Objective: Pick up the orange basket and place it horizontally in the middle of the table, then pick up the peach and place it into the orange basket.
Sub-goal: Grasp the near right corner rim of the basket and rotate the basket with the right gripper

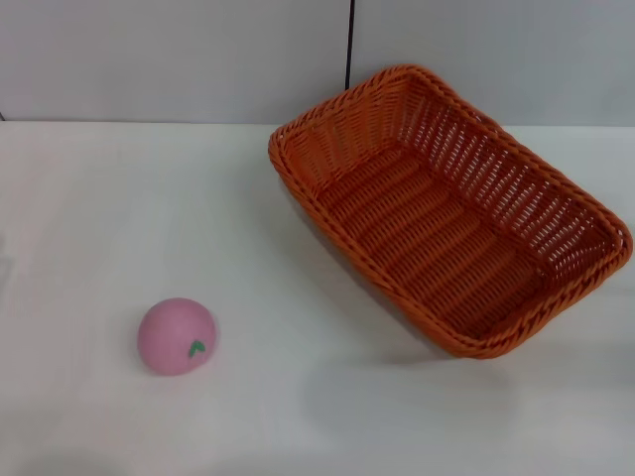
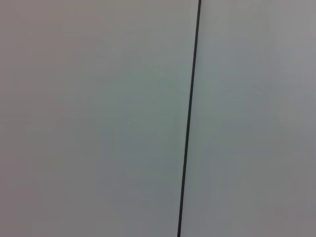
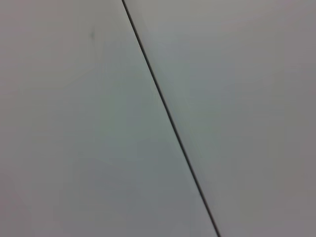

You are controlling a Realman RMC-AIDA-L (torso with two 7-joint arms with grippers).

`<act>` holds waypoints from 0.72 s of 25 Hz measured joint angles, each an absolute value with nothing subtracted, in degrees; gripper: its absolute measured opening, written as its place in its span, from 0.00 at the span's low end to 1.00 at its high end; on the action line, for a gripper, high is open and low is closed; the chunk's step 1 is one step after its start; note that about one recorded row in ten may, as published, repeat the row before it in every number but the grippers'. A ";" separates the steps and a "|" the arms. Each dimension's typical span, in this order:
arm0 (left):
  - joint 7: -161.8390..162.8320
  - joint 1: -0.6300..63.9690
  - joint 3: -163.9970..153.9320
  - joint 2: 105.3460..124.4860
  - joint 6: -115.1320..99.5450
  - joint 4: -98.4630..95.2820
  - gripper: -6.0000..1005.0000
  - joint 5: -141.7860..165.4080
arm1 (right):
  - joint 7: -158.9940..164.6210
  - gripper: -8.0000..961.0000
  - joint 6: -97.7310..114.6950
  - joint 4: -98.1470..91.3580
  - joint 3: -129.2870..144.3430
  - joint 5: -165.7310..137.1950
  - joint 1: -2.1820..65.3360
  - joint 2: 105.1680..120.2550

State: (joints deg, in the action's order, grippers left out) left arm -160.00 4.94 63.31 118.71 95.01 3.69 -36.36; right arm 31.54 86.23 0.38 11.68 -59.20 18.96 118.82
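Observation:
The orange basket [image 1: 446,213] lies on the white table [image 1: 89,218] at the right, set at a slant with one corner toward the back wall and its far end near the right edge of the head view. It holds nothing. The peach [image 1: 177,336], a pink ball with a small green leaf mark, rests at the front left, well apart from the basket. Neither gripper shows in any view. Both wrist views show only a pale wall panel with a thin dark seam [image 2: 189,118] [image 3: 170,118].
A grey wall with a vertical dark seam [image 1: 350,45] runs behind the table's back edge. White tabletop lies between the peach and the basket and along the front.

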 joint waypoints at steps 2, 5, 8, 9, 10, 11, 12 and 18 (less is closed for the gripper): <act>-160.01 4.87 63.27 118.72 95.06 3.63 0.83 -36.35 | 31.69 0.82 86.27 0.36 11.82 -59.44 18.93 118.82; -159.94 4.35 63.18 118.62 95.54 3.31 0.83 -36.32 | 31.78 0.82 86.29 0.35 12.12 -60.11 18.68 118.81; -159.94 3.90 63.18 118.58 95.60 3.51 0.83 -36.33 | 31.83 0.82 86.29 0.07 12.42 -60.15 18.53 118.82; -160.00 3.77 63.21 118.57 95.61 3.57 0.83 -36.36 | 32.10 0.82 86.29 -0.45 12.78 -60.28 18.43 118.79; -160.07 3.80 63.31 118.56 95.62 3.50 0.83 -36.40 | 34.59 0.82 86.31 -2.97 14.36 -61.33 17.88 118.72; -160.07 3.80 63.31 118.56 95.62 3.50 0.83 -36.40 | 34.59 0.82 86.31 -2.97 14.36 -61.33 17.88 118.72; -160.08 3.91 63.32 118.55 95.60 3.47 0.83 -36.39 | 37.73 0.82 86.33 -5.83 15.56 -62.91 17.23 118.71; -160.08 4.94 63.51 118.31 95.48 3.11 0.83 -36.49 | 71.15 0.82 85.77 -33.75 18.47 -79.80 13.20 118.37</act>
